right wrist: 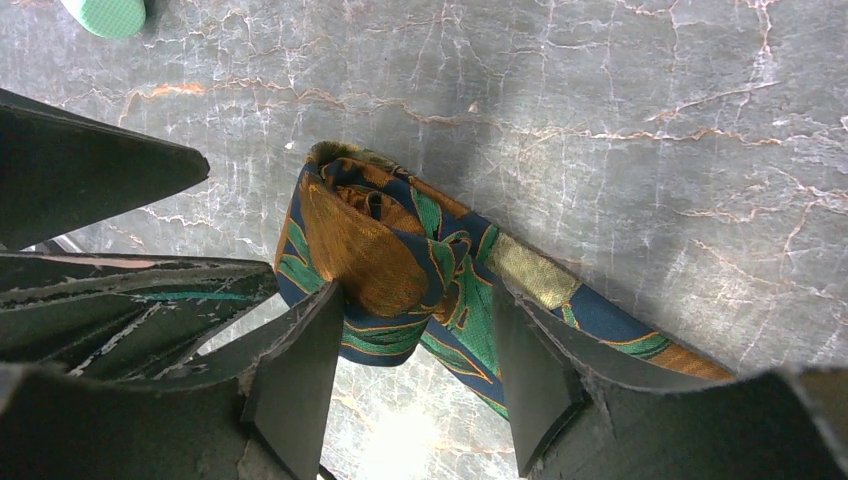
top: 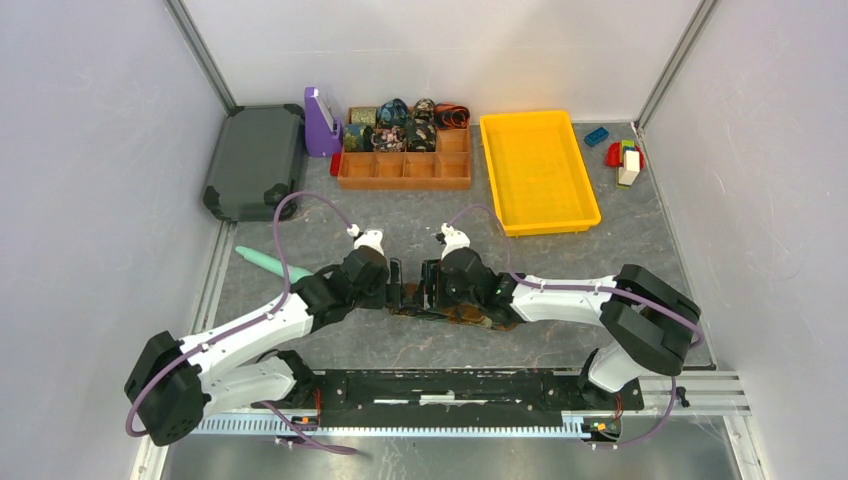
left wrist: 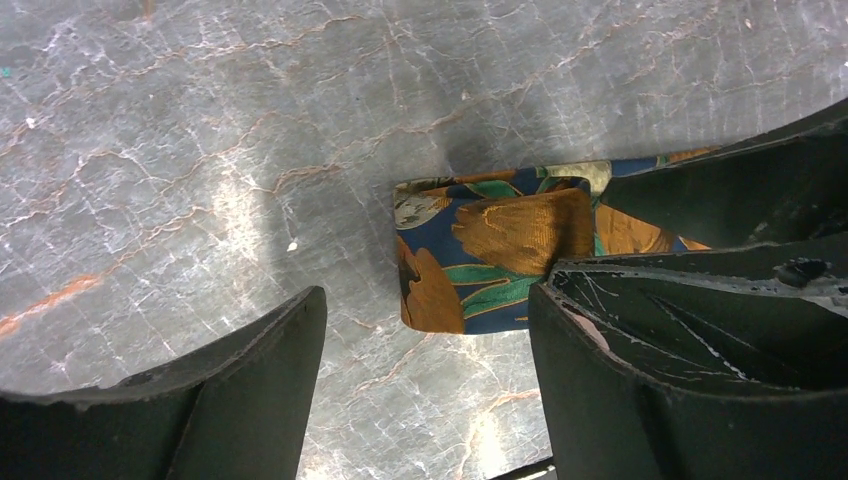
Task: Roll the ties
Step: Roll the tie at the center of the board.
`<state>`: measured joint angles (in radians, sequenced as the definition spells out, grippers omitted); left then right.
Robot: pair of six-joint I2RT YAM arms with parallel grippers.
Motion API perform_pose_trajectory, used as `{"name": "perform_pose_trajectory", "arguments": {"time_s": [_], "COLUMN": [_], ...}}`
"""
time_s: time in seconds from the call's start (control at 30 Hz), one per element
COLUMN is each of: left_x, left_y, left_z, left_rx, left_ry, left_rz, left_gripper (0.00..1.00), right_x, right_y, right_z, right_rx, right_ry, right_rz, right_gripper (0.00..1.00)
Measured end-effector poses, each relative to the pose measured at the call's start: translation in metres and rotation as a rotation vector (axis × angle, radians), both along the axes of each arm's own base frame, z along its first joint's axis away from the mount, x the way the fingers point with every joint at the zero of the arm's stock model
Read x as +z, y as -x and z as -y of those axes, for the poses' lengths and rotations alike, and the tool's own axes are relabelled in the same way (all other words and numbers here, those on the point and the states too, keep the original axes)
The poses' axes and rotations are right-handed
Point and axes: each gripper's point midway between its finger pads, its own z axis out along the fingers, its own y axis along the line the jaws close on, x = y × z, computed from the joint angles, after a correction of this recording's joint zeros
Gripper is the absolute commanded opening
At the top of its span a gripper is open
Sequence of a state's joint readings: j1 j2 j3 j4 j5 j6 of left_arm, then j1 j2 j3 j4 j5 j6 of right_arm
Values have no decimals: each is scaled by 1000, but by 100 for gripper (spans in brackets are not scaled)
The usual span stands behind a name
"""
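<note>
As both reach low and inward, left gripper (left wrist: 428, 290) wide, right gripper (right wrist: 415, 290) pinching tie (right wrist: 360, 245).

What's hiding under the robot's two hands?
A blue, orange and green tie, rolled at one end, lies on the table. The right gripper pinches the roll in its jaws. From above, the arms cover most of it.

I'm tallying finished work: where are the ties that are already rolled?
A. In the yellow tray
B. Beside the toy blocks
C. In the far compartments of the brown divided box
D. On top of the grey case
C: the rolled ties sit packed in the far compartments of the brown divided box, while the yellow tray holds none.
</note>
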<state>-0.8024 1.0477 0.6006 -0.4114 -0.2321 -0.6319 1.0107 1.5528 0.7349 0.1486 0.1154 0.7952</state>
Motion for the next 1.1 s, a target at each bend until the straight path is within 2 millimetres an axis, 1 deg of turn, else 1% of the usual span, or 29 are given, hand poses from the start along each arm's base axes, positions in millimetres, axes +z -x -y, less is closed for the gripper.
{"name": "perform_pose_trajectory", "arguments": {"time_s": [0.33, 0.63, 0.8, 1.1], "left_x": [-1, -6, -13, -26], "left_y": [-1, 1, 0, -3], "left_z": [10, 19, 23, 27], "left_rx": [-54, -103, -125, -145], "left_ry": [58, 110, 125, 165], "left_rz": [1, -7, -8, -21], "left_gripper": [85, 89, 88, 84], "right_x": [-7, -13, -14, -16], "right_y": [2, 1, 0, -2], "right_z": [9, 16, 19, 21], "right_rx": [-3, -12, -16, -22], "right_ry": [18, 35, 39, 38], "right_rz": [-4, -10, -10, -12], "right_gripper": [61, 61, 61, 60]}}
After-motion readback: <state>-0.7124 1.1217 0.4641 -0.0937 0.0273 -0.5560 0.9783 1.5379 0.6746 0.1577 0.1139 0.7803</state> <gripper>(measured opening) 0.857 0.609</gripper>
